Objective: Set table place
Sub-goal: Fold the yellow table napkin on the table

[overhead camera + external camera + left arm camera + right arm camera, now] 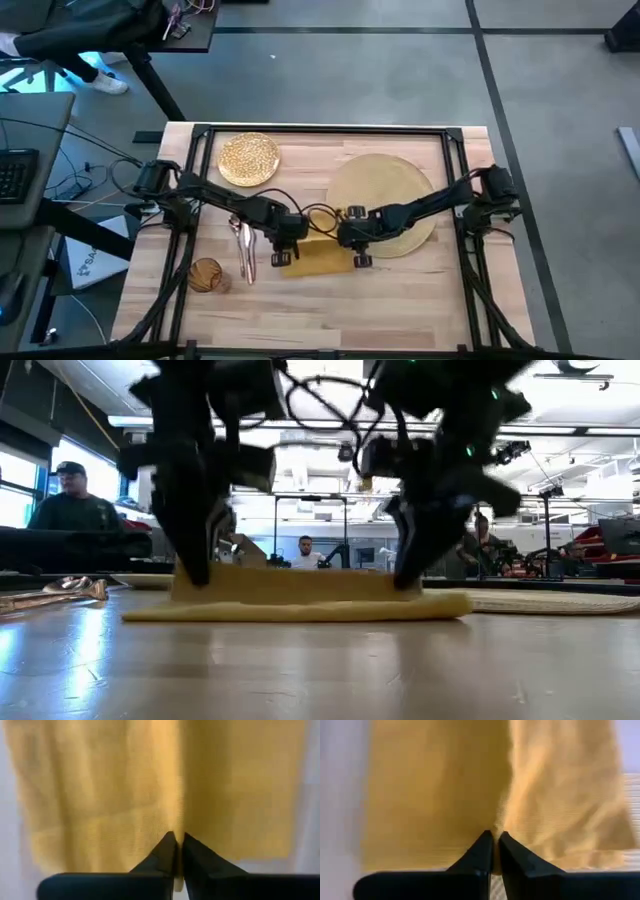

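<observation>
The mustard-yellow napkin (318,257) lies on the light-wood table (400,300), between the two grippers. My left gripper (283,256) is shut on its left end and my right gripper (360,256) on its right end. Between the fingers a strip of napkin (300,582) stands up, while its lower layer (300,610) rests flat on the wood. The round straw mat (385,195) lies at the far right. The gold plate (248,158) sits at the far left. Cutlery (243,248) and the amber tumbler (205,273) are to the left of the napkin. My left gripper pinches a raised ridge of the napkin (176,815) at its left end between its two fingers, which point down from above. The cloth beside the pinch lies on the table. One layer or several, I cannot tell. My right gripper pinches a raised ridge of the napkin (500,815) at its right end between both fingers, coming from above. The strip between the two grippers stands straight, and the napkin's lower part stays on the table.
The black rail frame (325,130) edges the table. A dark desk with a keyboard (15,175) stands beyond the left side. People sit in the room behind (75,500). Bare wood lies toward the near edge (330,310).
</observation>
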{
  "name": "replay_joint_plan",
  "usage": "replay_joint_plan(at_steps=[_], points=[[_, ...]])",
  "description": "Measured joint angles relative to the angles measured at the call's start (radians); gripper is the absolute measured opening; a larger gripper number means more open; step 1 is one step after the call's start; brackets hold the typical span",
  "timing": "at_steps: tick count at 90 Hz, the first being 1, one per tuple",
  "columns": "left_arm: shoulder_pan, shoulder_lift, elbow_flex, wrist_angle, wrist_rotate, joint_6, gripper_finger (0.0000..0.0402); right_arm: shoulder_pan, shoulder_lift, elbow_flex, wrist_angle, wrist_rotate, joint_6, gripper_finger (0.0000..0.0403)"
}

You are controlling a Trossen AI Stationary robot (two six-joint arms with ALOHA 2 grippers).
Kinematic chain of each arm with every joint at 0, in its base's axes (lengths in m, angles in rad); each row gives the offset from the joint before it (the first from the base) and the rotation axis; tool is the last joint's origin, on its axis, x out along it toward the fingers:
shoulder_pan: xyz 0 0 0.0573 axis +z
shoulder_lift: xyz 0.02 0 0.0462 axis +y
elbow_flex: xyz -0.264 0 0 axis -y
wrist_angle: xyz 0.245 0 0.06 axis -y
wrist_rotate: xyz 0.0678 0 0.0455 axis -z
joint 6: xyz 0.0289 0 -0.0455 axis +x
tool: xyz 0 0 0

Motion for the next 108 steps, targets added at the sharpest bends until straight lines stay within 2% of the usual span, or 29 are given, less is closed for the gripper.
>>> replay_joint_plan(at_steps=[11,18,24,38,43,48,53,60,72,81,96,108], points=[[0.000,-0.037,0.074,-0.113,-0.037,0.059,0.0002,-0.031,-0.009,0.089,-0.150,-0.103,-0.020,0.0002],[0.006,-0.067,0.127,-0.188,-0.110,0.095,0.0001,-0.052,-0.015,0.148,-0.226,-0.097,-0.037,0.0002],[0.020,-0.089,0.167,-0.265,-0.203,0.124,0.0001,-0.067,-0.015,0.199,-0.280,0.016,-0.041,0.0001],[0.036,-0.142,0.224,-0.393,-0.471,0.145,0.0000,-0.086,-0.019,0.290,-0.346,0.374,-0.022,0.0001],[0.029,-0.157,0.227,-0.418,-0.526,0.140,0.0000,-0.079,-0.021,0.305,-0.365,0.443,0.008,0.0000],[0.007,-0.161,0.219,-0.426,-0.552,0.121,0.0000,-0.065,-0.023,0.302,-0.365,0.466,0.050,0.0000],[-0.026,-0.161,0.187,-0.400,-0.554,0.103,0.0000,-0.043,-0.023,0.269,-0.330,0.459,0.085,0.0000],[-0.087,-0.161,0.100,-0.279,-0.539,0.077,0.0000,-0.005,-0.017,0.176,-0.222,0.409,0.131,0.0000],[-0.181,-0.145,-0.076,-0.009,-0.408,0.035,0.0000,0.067,-0.014,-0.026,0.075,0.215,0.179,0.0000],[-0.244,-0.120,-0.127,0.096,-0.312,0.002,0.0000,0.110,-0.014,-0.125,0.232,0.082,0.222,0.0000],[-0.318,-0.118,-0.129,0.141,-0.275,-0.016,0.0000,0.158,-0.015,-0.170,0.277,0.013,0.263,0.0027],[-0.331,-0.123,-0.102,0.138,-0.144,-0.016,0.0016,0.162,-0.021,-0.141,0.236,-0.015,0.262,0.0082]])
